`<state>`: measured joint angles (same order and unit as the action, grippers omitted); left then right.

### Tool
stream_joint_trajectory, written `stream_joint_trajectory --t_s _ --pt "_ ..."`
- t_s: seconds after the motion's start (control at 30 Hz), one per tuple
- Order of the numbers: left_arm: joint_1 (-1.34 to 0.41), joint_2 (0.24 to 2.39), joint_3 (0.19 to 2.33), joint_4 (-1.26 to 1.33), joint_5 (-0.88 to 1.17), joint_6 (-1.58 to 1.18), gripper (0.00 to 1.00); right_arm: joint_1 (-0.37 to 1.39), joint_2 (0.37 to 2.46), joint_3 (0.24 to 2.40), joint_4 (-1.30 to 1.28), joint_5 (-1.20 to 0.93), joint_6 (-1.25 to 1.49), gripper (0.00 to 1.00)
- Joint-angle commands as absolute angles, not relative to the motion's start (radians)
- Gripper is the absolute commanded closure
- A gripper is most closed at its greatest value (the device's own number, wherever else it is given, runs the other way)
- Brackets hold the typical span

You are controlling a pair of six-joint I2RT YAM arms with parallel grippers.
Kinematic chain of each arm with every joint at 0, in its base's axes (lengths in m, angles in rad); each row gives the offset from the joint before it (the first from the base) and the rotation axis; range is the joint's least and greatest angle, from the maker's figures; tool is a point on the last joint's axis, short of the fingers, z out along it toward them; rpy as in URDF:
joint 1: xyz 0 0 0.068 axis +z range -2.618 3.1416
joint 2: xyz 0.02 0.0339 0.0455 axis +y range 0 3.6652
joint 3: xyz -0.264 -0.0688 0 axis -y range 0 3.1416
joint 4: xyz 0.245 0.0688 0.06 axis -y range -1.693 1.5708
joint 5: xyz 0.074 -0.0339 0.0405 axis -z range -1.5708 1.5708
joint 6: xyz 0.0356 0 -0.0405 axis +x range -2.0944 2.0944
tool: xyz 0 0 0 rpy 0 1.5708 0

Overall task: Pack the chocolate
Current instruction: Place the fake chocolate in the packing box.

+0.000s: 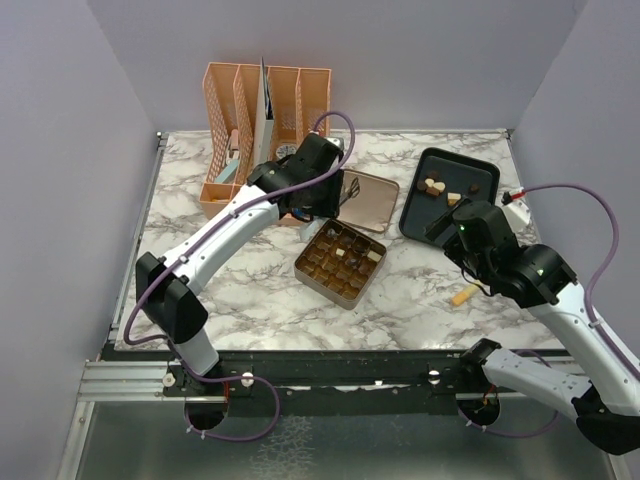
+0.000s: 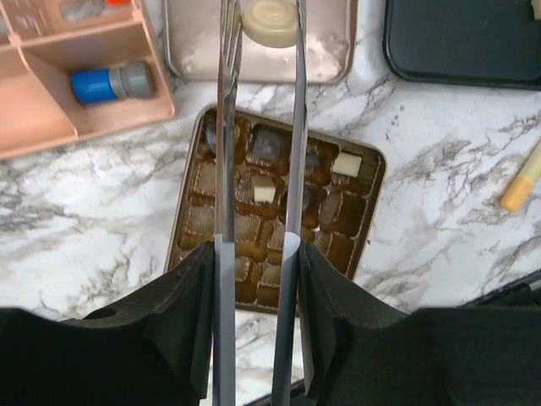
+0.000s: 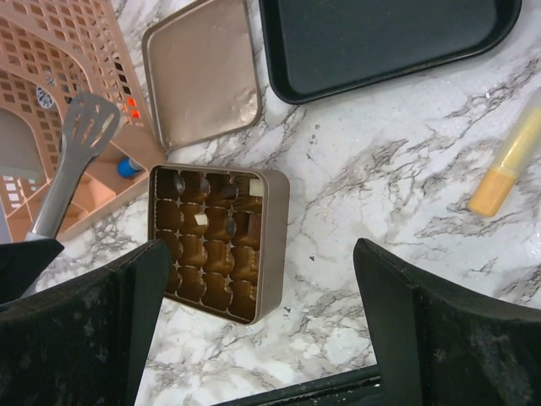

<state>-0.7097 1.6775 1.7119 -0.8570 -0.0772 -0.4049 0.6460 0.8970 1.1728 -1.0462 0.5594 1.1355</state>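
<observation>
Left gripper (image 2: 256,254) is clamped on the metal tongs (image 2: 226,127), and I can see a cream-white chocolate (image 2: 270,21) pinched between their tips, sitting over the lid (image 2: 330,51) in the wrist view. The gold tin (image 2: 378,182) lies just beside that lid on the marble table (image 1: 250,290), its cells mostly brown, with two white pieces (image 2: 347,163) inside. Right gripper (image 3: 262,254) hangs over the table near the tin, jaws spread wide with nothing between them. More chocolates (image 1: 435,187) rest on the black tray (image 1: 478,170), back right.
</observation>
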Motion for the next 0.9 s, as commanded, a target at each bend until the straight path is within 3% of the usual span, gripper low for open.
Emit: stream_joint_trajectory --t_s 0.0,0.4,0.87 --pt "-0.709 1.599 1.693 -0.930 -0.012 -0.471 0.68 0.643 0.889 1.161 -1.070 0.594 1.153 0.05" --pt "-0.710 1.491 1.630 -1.037 -0.002 -0.532 0.68 0.643 0.895 1.115 -1.233 0.544 1.330 0.07" --pt "-0.709 1.400 1.474 -1.060 -0.026 -0.540 0.68 0.643 0.986 1.175 -1.301 0.496 1.345 0.08"
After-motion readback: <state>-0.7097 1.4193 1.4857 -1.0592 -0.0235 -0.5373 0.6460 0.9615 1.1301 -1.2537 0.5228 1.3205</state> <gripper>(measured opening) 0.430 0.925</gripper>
